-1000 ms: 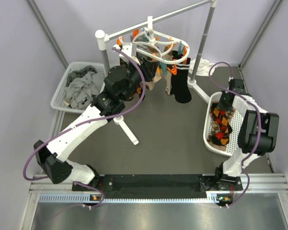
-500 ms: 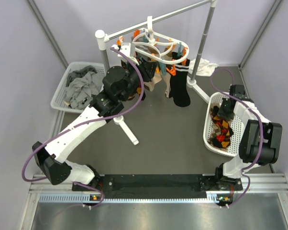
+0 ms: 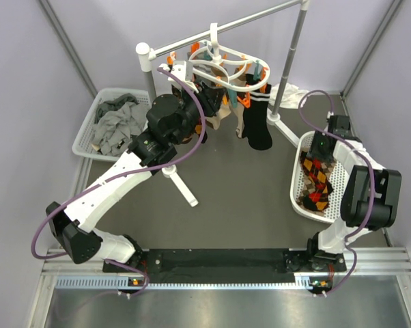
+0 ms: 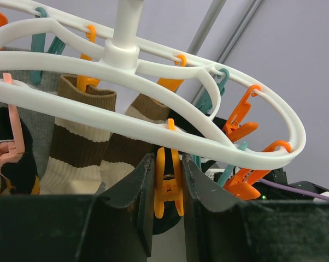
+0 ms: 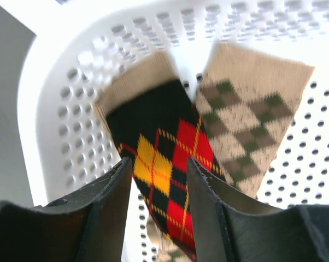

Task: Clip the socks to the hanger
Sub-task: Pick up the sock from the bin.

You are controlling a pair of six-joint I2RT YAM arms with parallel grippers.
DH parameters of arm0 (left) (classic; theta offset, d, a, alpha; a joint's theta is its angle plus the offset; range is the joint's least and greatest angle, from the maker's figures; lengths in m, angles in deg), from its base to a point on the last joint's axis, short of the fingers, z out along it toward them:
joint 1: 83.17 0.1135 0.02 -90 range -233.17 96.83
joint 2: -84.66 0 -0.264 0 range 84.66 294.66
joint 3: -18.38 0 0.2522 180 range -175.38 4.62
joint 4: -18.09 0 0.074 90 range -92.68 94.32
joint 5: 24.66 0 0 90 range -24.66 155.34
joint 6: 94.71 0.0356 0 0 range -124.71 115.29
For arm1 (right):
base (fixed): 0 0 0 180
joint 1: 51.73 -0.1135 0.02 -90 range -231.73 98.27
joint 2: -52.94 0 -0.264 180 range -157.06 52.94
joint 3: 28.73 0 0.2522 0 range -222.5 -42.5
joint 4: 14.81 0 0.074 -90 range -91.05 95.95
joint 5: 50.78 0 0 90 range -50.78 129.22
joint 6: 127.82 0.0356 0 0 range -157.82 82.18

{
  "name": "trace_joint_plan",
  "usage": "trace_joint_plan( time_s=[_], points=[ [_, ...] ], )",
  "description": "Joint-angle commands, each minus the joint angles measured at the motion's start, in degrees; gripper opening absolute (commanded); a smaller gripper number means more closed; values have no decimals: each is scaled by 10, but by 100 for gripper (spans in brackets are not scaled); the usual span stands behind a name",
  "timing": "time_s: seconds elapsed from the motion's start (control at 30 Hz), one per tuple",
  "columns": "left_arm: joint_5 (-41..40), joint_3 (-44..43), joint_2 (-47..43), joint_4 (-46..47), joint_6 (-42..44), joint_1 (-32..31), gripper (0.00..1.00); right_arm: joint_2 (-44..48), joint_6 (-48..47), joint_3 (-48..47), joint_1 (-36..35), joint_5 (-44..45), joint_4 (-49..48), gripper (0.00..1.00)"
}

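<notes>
Since the earlier frame the right pincer [image 5: 159, 164] has opened partway over the white basket [image 5: 60, 93], empty above argyle socks [image 5: 164, 142] yet to be hung, while the left pincer [image 4: 167, 161] pinches an orange clip [image 4: 169, 191] on the hanger [image 4: 208, 128], which already carries several.

The hanger [image 4: 121, 52] is white, its clips [image 4: 168, 185] orange and teal. One argyle sock [image 5: 164, 158] shows red and yellow diamonds on black; the beige sock [image 5: 246, 117] has green-brown diamonds.
</notes>
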Motion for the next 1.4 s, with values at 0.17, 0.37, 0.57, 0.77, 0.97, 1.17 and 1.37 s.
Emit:
trace_joint_plan(
  time_s=[0.17, 0.37, 0.57, 0.77, 0.97, 1.17, 1.37],
  points=[
    [10, -7, 2, -12, -2, 0, 11, -67, -18, -56, 5, -10, -62, 42],
    [11, -8, 4, -14, -4, 0, 11, -106, -16, -54, 5, -18, -58, 33],
    [11, -11, 2, -17, -4, 0, 11, -131, -18, -63, 5, -3, -22, 10],
    [5, -16, -2, -24, -1, 0, 11, -63, -14, -52, 4, -5, -8, 0],
    [1, -16, -7, -23, -5, 0, 11, 26, -8, -49, 4, -6, 25, 0],
    [-7, -16, -13, -24, -4, 0, 11, 131, 2, -35, 3, -59, 44, 0],
    [1, -15, -16, -22, -15, 0, 11, 245, 1, -38, -35, -101, 53, 0]
  ],
)
